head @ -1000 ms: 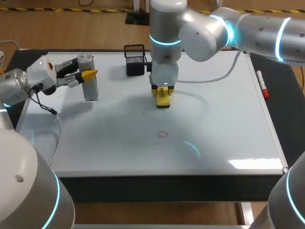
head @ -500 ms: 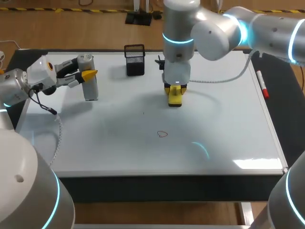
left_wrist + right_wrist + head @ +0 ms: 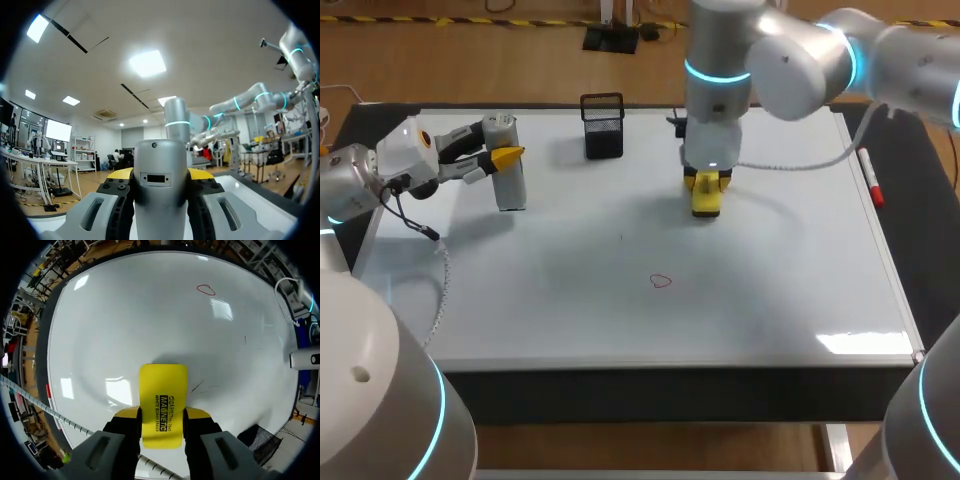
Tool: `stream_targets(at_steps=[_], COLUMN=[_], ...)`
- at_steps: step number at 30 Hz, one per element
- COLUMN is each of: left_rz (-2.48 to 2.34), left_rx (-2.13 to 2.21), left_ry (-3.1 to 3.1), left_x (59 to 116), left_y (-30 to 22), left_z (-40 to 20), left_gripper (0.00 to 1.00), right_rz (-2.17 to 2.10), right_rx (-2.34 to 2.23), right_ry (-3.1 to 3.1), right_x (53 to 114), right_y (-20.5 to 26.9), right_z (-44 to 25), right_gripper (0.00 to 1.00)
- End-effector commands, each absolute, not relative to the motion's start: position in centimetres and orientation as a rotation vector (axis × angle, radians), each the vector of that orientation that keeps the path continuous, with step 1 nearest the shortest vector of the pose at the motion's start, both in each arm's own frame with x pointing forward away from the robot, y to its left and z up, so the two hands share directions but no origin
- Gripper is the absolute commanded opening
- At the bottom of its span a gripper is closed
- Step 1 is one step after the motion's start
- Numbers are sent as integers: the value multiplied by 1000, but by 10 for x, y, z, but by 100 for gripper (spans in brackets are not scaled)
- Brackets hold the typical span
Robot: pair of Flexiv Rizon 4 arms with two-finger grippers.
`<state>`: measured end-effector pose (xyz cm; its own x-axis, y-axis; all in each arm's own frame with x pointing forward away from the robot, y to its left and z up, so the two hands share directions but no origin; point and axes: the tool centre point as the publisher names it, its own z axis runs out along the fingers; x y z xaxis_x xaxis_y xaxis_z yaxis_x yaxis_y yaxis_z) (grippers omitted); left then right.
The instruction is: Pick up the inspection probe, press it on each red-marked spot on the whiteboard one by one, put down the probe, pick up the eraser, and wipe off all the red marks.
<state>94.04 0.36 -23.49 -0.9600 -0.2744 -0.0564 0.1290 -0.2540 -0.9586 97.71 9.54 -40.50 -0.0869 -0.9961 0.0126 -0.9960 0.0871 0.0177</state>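
Eraser [image 3: 163, 385] is in my right gripper [image 3: 162, 414], the two yellow tips clamped on its long sides, its face flat down on the whiteboard [image 3: 800, 290]. In the head view it sits at the rear middle of the board, well to the right of the black mesh basket [image 3: 603, 125].

Progress, my read:
- Probing looks done.
- Eraser is picked up and wiping is under way; the board right around it shows no red, only a few thin dark strokes just beside it.
- One red mark [image 3: 662, 282] is left, a small loop near the board's middle, well apart from the eraser and toward the front edge. The right wrist view shows the same loop [image 3: 205, 289] far ahead of the fingers.
- Probe is not fully put down: the inspection probe [image 3: 507, 165] stands upright at the rear left of the board, and my left gripper [image 3: 490, 160] grips it from both sides, as far as I can tell.

Right arm comes in from the upper right, wrist vertical, fingers pointing straight down over the eraser. Left arm comes in from the left edge, wrist about level, fingers pointing across toward the basket. A red marker pen [image 3: 870, 180] lies off the board's right edge.
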Motion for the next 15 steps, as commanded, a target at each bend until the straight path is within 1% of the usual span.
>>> stream_targets(at_steps=[1, 15], left_rz=[-2296, -2296], left_rx=[-176, -176], left_ry=[1738, 1738], left_x=[940, 940], left_y=[4, 4], left_z=[-234, -234], left_gripper=[0, 0], right_rz=[-9, -18], right_rx=[2111, 1963], right_ry=[-2322, -2442], right_x=[976, 988], right_y=[73, 2], right_z=[-386, -380], right_gripper=[0, 0])
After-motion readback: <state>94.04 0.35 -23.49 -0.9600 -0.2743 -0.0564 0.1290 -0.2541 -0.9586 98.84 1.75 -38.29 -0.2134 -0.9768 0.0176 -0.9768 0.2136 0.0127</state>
